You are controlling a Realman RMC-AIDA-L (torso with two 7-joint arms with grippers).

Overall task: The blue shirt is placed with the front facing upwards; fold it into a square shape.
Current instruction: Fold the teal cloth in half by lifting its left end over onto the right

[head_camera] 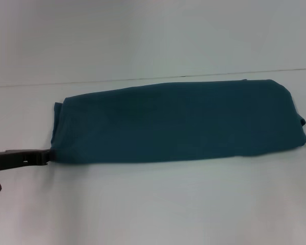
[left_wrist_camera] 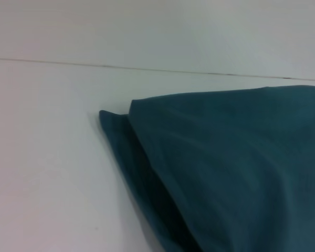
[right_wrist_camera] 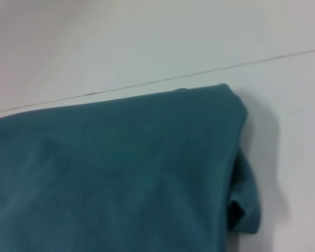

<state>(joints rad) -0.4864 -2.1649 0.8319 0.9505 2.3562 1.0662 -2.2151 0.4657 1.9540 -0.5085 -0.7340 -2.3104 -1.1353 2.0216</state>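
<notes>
At the near left corner of the blue shirt (head_camera: 176, 122), my left claw (head_camera: 46, 155) touches the hem; whether it grips, I can't tell. Shirt's a long band across the white table (head_camera: 153, 204). A weak hold would spill those layers mid-fold.

The blue shirt (head_camera: 176, 122) lies flat on the white worktop (head_camera: 153, 204), folded into a long dark teal band running from left to right. Its plain side faces up, with no lettering showing. At both short ends, lower layers of cloth peek out beneath the top layer.
</notes>
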